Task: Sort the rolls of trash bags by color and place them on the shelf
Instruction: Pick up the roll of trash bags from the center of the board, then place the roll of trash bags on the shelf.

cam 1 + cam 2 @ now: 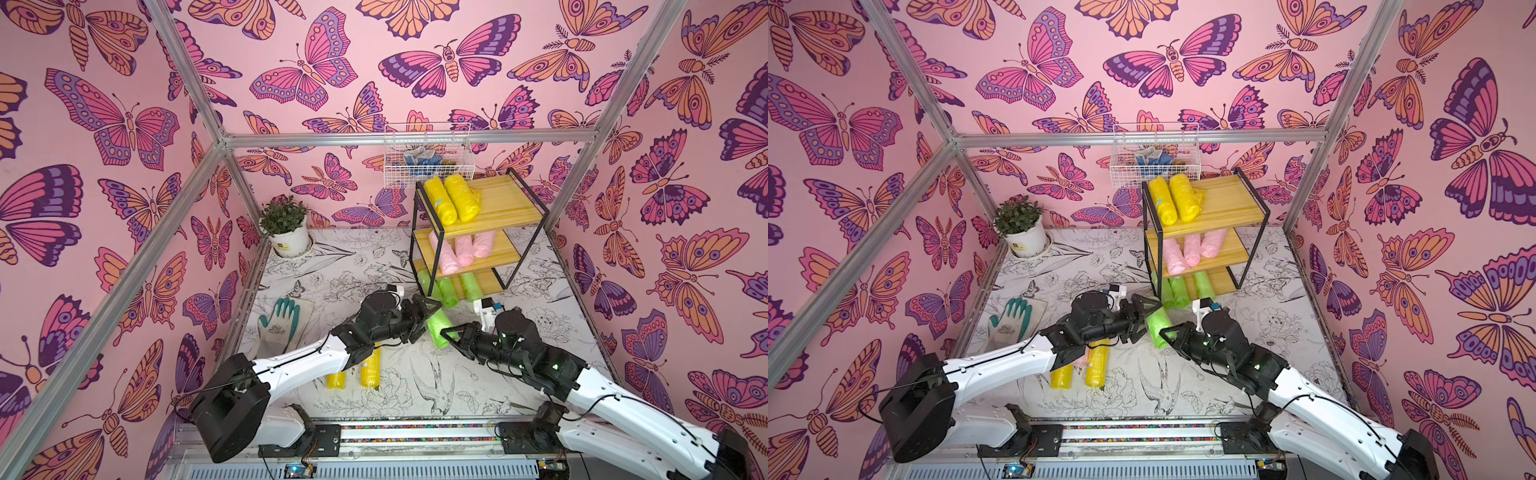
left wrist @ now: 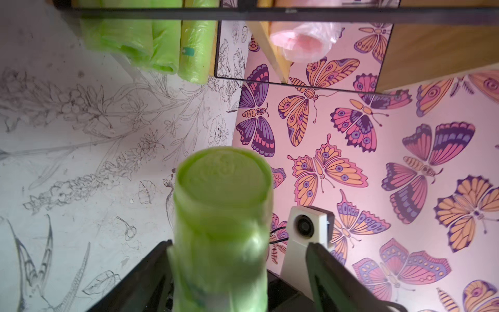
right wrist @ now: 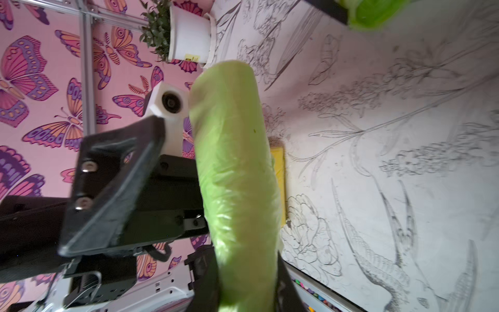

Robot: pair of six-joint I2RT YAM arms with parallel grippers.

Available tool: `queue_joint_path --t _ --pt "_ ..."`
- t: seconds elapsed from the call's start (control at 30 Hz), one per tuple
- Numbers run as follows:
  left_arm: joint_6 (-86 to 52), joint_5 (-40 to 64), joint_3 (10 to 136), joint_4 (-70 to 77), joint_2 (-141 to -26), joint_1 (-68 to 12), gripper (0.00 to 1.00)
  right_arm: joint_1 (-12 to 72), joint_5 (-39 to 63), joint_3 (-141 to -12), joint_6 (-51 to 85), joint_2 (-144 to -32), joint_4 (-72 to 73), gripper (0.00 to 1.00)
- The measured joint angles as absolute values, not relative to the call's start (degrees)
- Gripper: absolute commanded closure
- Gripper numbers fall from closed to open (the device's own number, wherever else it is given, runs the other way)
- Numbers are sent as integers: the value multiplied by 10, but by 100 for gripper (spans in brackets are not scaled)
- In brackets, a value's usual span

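Green roll (image 1: 439, 328) is up in the air over the table (image 1: 374, 266), just in front of the shelf (image 1: 511, 195). It sits between both grippers.

The right gripper (image 1: 451, 338) is squeezed tight on one end of it. In the right wrist view the green roll (image 3: 235, 162) sticks out long from between the jaws.

The left gripper (image 1: 430, 318) is at the other end with its jaws wide apart. In the left wrist view one finger (image 2: 151, 270) is right by the roll and the other finger (image 2: 332, 275) is clear of it. So the left gripper is not holding it.

This looks like a pass from one arm to the other, and the right arm now has the roll.

On the shelf, two yellow rolls (image 1: 451, 199) lie on the top board. Three pink rolls (image 1: 461, 249) lie on the middle one. Three green rolls (image 1: 446, 289) lie on the bottom one, with bare wood beside them.

I think the left gripper should back away next without bumping the soft roll. Then the right arm can carry it low to the bottom board and lay it next to the other greens. It must stay clear of the thin black frame.

Two more yellow rolls on the table (image 1: 353, 370) wait partly under the left arm.
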State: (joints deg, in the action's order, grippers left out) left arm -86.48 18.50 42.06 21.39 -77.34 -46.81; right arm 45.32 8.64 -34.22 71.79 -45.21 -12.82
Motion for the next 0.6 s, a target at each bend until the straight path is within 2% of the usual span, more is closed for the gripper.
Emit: queue_joint_path --t 0.1,0.3,0.47,0.6 --pt "-855 185 420 190 -769 -468 4 422 57 -340 672 -402 -201 100" --pt "-787 167 434 60 -708 -468 6 293 30 -328 568 -339 -272 100" --pt "-703 124 483 -70 -660 -468 7 166 52 -315 486 -407 -261 100" --pt "-653 89 493 -159 -616 -468 7 110 55 -313 420 -506 -217 100"
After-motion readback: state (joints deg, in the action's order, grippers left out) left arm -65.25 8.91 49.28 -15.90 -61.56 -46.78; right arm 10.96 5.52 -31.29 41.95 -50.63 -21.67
